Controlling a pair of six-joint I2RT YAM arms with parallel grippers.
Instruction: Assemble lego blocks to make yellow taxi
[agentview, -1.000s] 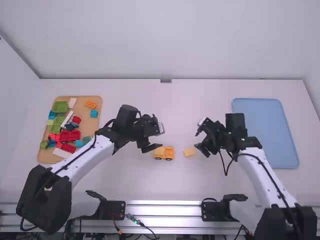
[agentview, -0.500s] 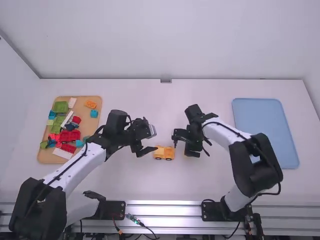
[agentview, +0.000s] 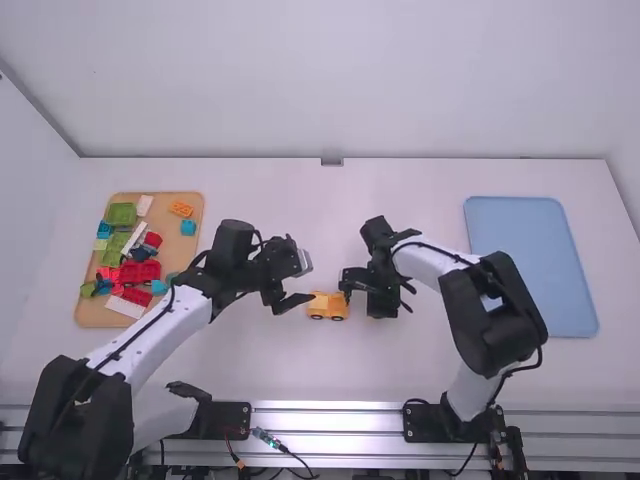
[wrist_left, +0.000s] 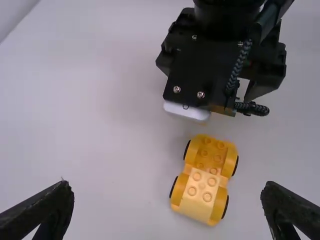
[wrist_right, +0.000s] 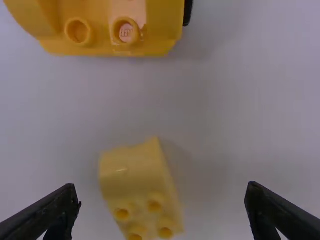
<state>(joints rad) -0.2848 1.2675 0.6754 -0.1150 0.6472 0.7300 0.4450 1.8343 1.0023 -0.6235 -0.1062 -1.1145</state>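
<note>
where the loose yellow block (wrist_right: 135, 175) lies: on the counter (agentview: 330, 200), between the jaws of the right gripper (agentview: 362, 300), with a gap to either side; its studded end sits nearer the gripper, its smooth, curved end nearer the yellow wheeled piece (wrist_left: 202, 182).
loose block's angle: a little askew to the jaws, not squared up between them.
right jaws: spread apart, grasping nothing; they sit one on each side of the block and touch neither flank.
yellow wheeled piece: on its dark wheels on the counter, just beside the loose block but apart from it, studs up, with a paler stretch on top at one end.
left gripper (agentview: 298, 285): near the wheeled piece, on the side away from the loose block.
left jaws: released and wide apart, with nothing grasped.
tan tray (agentview: 195, 262): farther out, beyond the left gripper, holding red, green, blue, white and orange pieces; the orange brick (agentview: 181, 209) lies near a far corner.
blue tray (agentview: 530, 265): out on the other side of the counter, beyond the right gripper.
</note>
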